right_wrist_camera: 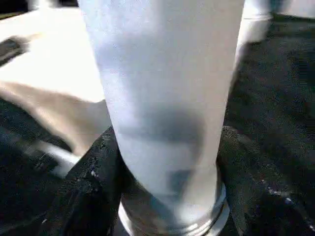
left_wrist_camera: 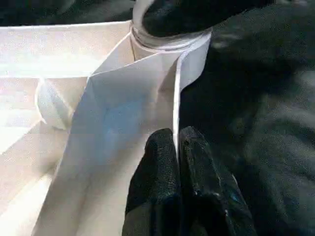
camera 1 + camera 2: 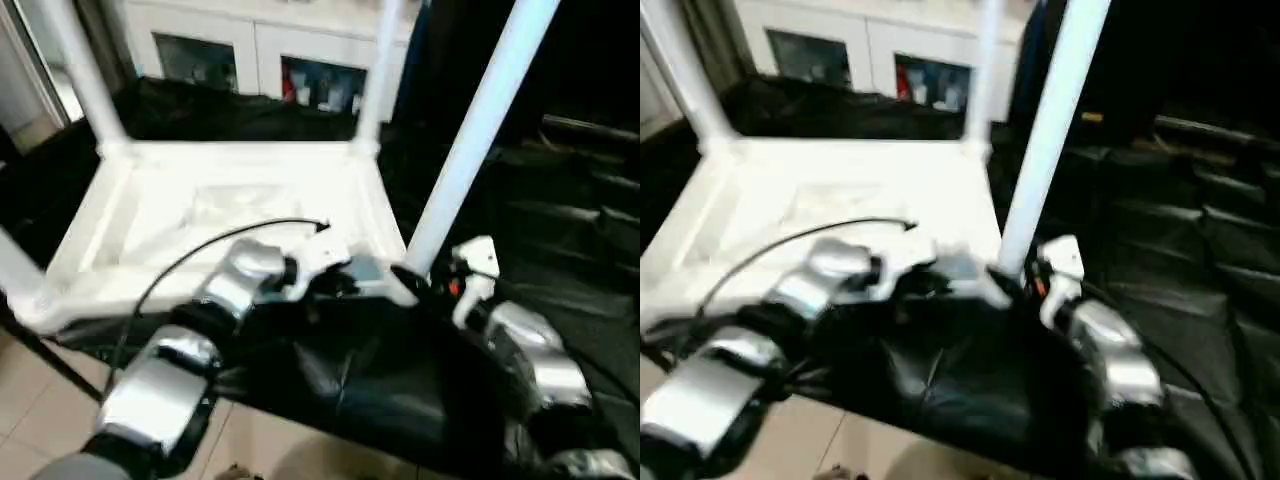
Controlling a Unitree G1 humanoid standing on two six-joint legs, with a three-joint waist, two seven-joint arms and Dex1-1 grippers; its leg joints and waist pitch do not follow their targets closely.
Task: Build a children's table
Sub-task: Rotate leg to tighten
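while the white plastic rectangular tabletop (image 3: pixel 230 215) lies upside down on black sheeting (image 3: pixel 400 390), the left gripper (image 2: pixel 177 147) is pinched tight on its near rim – the right gripper (image 1: pixel 165 162) clasps the long white round leg (image 3: pixel 480 130) standing in the near corner socket.

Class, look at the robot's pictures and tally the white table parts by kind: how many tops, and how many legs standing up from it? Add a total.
Table top: 1
Table legs: 4
Total: 5 parts
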